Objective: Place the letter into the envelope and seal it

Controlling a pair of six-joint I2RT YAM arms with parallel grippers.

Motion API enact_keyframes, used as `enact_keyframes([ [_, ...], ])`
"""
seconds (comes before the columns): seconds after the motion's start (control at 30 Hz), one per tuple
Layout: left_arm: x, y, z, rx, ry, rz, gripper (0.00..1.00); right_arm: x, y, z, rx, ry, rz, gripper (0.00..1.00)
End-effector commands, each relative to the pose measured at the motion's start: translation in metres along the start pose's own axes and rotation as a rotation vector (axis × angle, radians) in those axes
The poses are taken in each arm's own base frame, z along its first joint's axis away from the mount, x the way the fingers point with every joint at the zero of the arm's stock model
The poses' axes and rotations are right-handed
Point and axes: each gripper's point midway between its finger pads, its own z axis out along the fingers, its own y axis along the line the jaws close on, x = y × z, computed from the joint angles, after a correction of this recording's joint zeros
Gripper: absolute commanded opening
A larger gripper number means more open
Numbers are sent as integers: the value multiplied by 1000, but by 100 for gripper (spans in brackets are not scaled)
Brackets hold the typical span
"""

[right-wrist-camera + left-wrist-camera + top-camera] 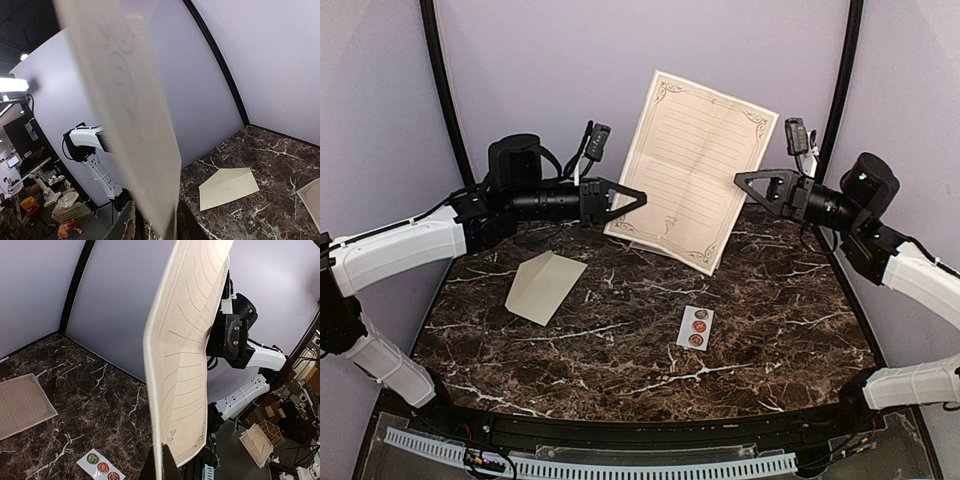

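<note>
**Letter held aloft by the left claw, envelope flat below**

The letter (692,165) is held upright and tilted over the back of the worktop (620,350). Its left edge is pinched in the left claw (632,197) and its right edge is at the partly open right claw (744,182). Its lower edge hangs clear of the worktop.

The envelope (545,286) is laid flat left of the middle, below the left claw and well apart from every worktop edge. Bare marble is left between it and the sticker strip (696,327), and along the near edge.

In the left wrist view the letter is seen edge-on and bowed. A second bordered sheet (20,405) is also shown lying at the back, and in the top view it is hidden by the letter. In the right wrist view the letter is blurred, with a finger at each side of it.
</note>
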Motion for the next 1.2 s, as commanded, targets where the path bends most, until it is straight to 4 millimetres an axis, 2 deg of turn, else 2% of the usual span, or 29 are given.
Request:
enact_keyframes([
  [0.0, -12, 6, -17, -79, -15, 50, 0, -1, 7, -9, 29, -9, -51, 38],
  [0.1, -15, 14, -26, -96, -16, 55, 0, -1, 5, -13, 69, -13, -57, 64],
  [0.17, -18, 18, -32, -107, -13, 73, 0, -2, 4, -17, 97, -19, -61, 77],
  [0.27, -22, 22, -42, -105, -9, 108, 0, -5, 2, -24, 157, -42, -68, 89],
  [0.37, -25, 34, -55, -117, -11, 122, 0, -11, 2, -32, 208, -74, -81, 95],
  [0.53, -17, 37, -70, -105, 13, 203, 0, -20, -2, -42, 276, -125, -86, 99],
  [0.67, 4, 31, -73, -64, 70, 263, 0, -22, -8, -40, 298, -133, -66, 99],
  [0.73, 21, 32, -74, -47, 91, 260, 0, -23, -12, -37, 308, -121, -60, 99],
  [0.8, 28, 26, -76, -7, 81, 265, 0, -22, -16, -32, 312, -97, -52, 99],
  [1.0, 52, 19, -76, 70, 121, 216, 0, -4, -19, -14, 251, 53, -12, 99],
  [1.13, 66, 2, -65, 164, 163, 195, 0, 14, -14, -3, 201, 170, -3, 99],
  [1.17, 75, -2, -60, 189, 196, 173, 0, 21, -13, 0, 184, 204, 3, 99],
])
